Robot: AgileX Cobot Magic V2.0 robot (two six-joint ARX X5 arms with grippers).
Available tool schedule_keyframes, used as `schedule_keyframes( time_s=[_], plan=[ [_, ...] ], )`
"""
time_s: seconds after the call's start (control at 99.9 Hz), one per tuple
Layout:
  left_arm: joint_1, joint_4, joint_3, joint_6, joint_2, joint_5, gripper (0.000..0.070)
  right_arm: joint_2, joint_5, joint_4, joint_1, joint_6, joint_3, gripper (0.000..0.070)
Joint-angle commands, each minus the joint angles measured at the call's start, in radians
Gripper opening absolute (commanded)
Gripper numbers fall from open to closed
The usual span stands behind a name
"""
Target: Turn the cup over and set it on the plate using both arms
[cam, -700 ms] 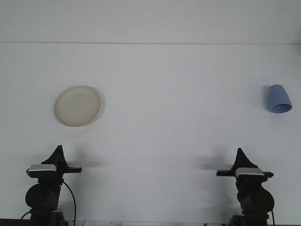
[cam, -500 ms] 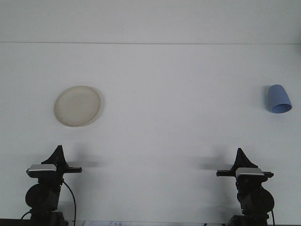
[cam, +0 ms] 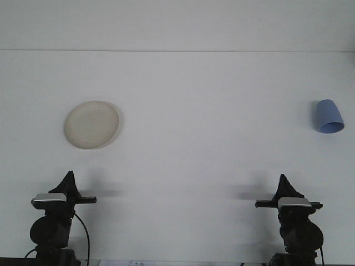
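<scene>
Nothing is in hand yet. My left pincer (cam: 67, 180) and right pincer (cam: 284, 183) both sit low at the near edge of the surface (cam: 199, 138), and from this front view I cannot tell how either one stands, only that each points up and away from me, holding nothing.

The blue cup (cam: 329, 116) lies on its side near the right edge of the surface, about halfway back. The cream plate (cam: 91, 124) lies toward the left edge at much the same depth, well apart from the cup.

The risks, as I judge them:

- The cup is close to the right edge, so a clumsy approach from my right arm could nudge it off the surface.
- It tapers, wider at the rim than at the base (a slippery shape to pinch), so a grip taken too high may squeeze it out.
- The flip likely needs a handover between arms over the middle; a mistimed release would drop it.
- The plate is shallow and light-looking; setting the cup down off-centre could tip it or shove the plate.
</scene>
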Motion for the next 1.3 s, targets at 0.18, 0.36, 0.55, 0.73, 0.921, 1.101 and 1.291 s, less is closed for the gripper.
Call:
schedule_keyframes(
  time_s=[0.18, 0.36, 0.55, 0.73, 0.921, 1.101, 1.291],
  plan=[
    [0.001, 0.010, -0.019, -0.003, -0.002, -0.005, 0.0016, -0.002, -0.032, 0.014, 0.002, 0.142, -0.002, 0.0004],
    [0.001, 0.010, -0.019, -0.004, -0.002, -0.005, 0.0016, -0.002, -0.060, 0.024, 0.002, 0.367, -0.002, 0.0003],
    [0.001, 0.010, -0.019, -0.004, -0.002, -0.005, 0.0016, 0.020, -0.032, 0.047, 0.002, 0.501, 0.095, 0.0001],
    [0.001, 0.010, -0.019, -0.004, -0.002, -0.005, 0.0016, 0.169, 0.034, -0.038, 0.001, 0.364, 0.334, 0.0027],
    [0.001, 0.009, -0.019, -0.003, -0.002, -0.005, 0.0016, 0.425, 0.088, -0.179, 0.000, 0.169, 0.600, 0.0450],
    [0.001, 0.010, -0.019, -0.003, -0.002, -0.005, 0.0016, 0.660, 0.206, -0.292, -0.003, 0.030, 0.765, 0.0490],
    [0.001, 0.010, -0.019, -0.003, -0.002, -0.005, 0.0016, 0.894, 0.237, -0.270, -0.087, 0.005, 0.810, 0.0492]
  ],
)
